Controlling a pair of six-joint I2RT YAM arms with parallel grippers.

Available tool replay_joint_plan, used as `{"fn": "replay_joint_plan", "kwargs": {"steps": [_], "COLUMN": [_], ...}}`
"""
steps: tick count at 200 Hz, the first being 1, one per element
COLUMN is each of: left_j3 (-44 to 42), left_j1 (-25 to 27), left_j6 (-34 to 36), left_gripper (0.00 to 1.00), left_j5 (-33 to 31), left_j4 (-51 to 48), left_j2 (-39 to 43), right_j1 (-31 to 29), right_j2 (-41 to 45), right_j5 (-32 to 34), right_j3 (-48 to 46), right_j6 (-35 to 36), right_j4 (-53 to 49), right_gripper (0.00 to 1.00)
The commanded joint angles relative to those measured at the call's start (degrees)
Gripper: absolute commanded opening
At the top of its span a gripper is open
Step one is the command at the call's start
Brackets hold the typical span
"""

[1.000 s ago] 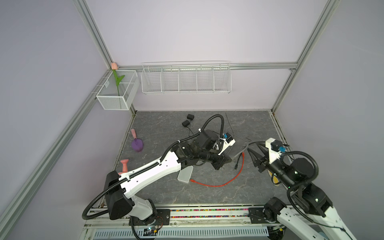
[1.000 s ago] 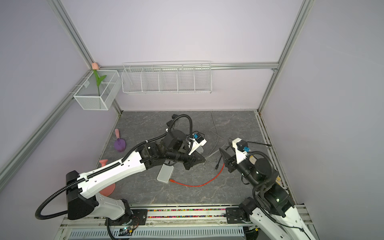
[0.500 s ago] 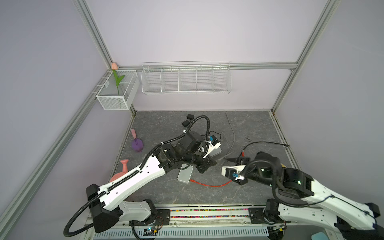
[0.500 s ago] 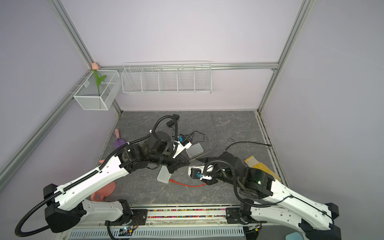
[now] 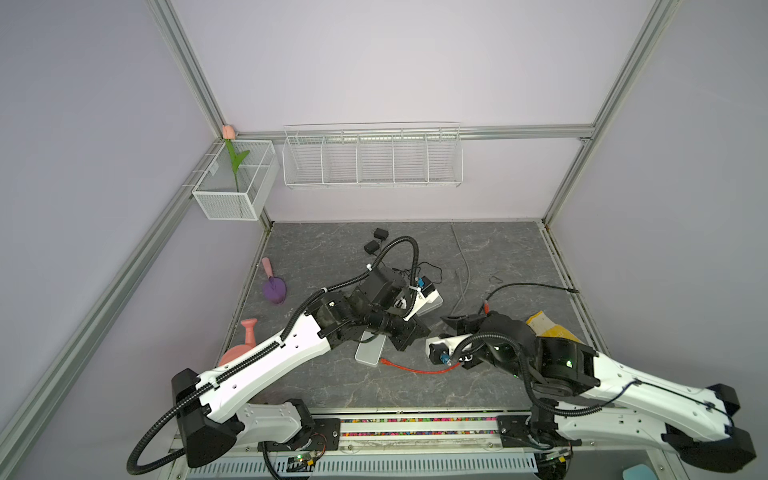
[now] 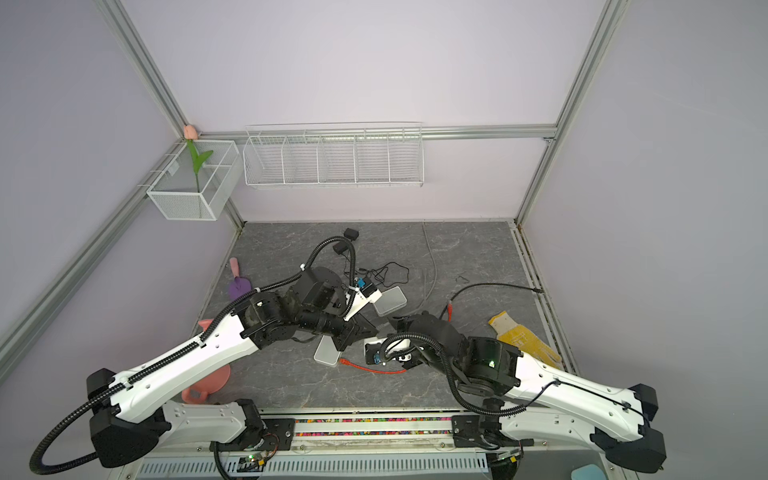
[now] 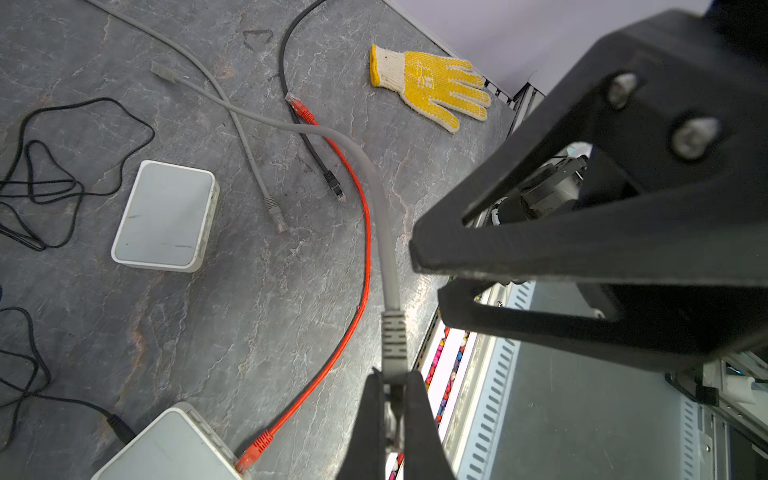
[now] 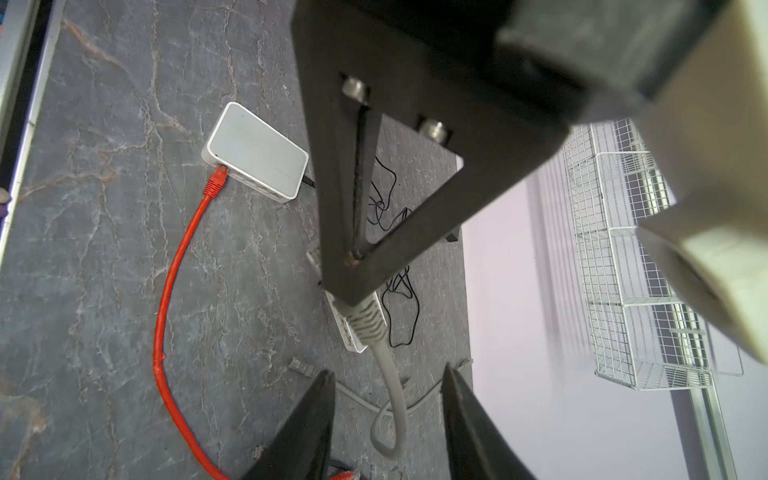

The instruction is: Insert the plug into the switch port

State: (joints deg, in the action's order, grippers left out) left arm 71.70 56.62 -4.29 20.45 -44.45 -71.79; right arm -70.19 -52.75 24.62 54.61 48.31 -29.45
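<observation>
Grey plug (image 7: 393,353), light and stiff on springy cable (image 7: 380,216), is pinched by its head in the left gripper (image 7: 393,386), the right gripper (image 8: 388,374) just short of the cable, jaws apart, so grab the ribbed boot (image 8: 368,322)!

white arm links (image 5: 282,362), black joints (image 5: 332,318), ribbed black cables (image 5: 400,239), silver screws (image 7: 694,137)

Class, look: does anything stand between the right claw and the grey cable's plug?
Nothing visible: the grey cable runs just ahead of the open fingers of the right claw up to the plug, which the left claw grips.
</observation>
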Motion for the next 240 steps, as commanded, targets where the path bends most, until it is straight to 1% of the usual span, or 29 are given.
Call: {"fn": "replay_joint_plan", "kwargs": {"steps": [1, 26, 57, 68, 79, 120, 140, 168, 190, 229, 240], "left_j3": [-0.42, -0.47, -0.52, -0.6, -0.68, -0.79, -0.87, -1.13, -1.22, -1.87, -2.01], "left_j1": [-0.19, -0.19, -0.28, -0.24, -0.26, -0.37, -0.45, -0.54, -0.52, -0.6, -0.6], "left_j6": [-0.01, 0.08, 0.07, 0.04, -0.18, -0.29, -0.36, -0.43, -0.45, -0.45, -0.45], "left_gripper": [0.0, 0.0, 0.0, 0.0, 0.0, 0.0, 0.0, 0.0, 0.0, 0.0, 0.0], "left_j5": [0.67, 0.65, 0.73, 0.73, 0.78, 1.08, 1.08, 1.13, 1.09, 1.07, 0.91], "left_j4": [0.65, 0.68, 0.81, 0.85, 1.02, 1.16, 0.94, 0.98, 1.03, 1.18, 1.23], "left_j2": [1.21, 1.14, 1.12, 1.21, 1.18, 1.84, 2.15, 2.62, 2.7, 3.05, 3.15], "right_j1": [-1.03, -1.17, -1.3, -1.32, -1.36, -1.45, -1.49, -1.53, -1.53, -1.53, -1.58], "right_j2": [-1.76, -3.47, -3.33, -3.32, -3.5, -3.86, -3.83, -3.93, -3.96, -3.57, -3.41], "right_j5": [1.07, 1.81, 1.9, 2.2, 2.62, 3.61, 4.15, 5.23, 5.91, 6.45, 6.19], "right_j3": [-0.12, -0.12, -0.56, -0.6, -0.74, -1.45, -1.64, -2.12, -2.4, -2.23, -2.23], "right_j6": [1.25, 1.52, 1.78, 1.78, 1.71, 1.52, 1.48, 1.91, 2.3, 2.49, 2.4], "right_j4": [1.92, 1.88, 3.06, 3.26, 3.5, 4.22, 4.31, 4.99, 5.81, 6.25, 6.36], "right_gripper": [0.43, 0.39, 0.28, 0.27, 0.22, 0.13, 0.14, 0.23, 0.25, 0.2, 0.17]}}
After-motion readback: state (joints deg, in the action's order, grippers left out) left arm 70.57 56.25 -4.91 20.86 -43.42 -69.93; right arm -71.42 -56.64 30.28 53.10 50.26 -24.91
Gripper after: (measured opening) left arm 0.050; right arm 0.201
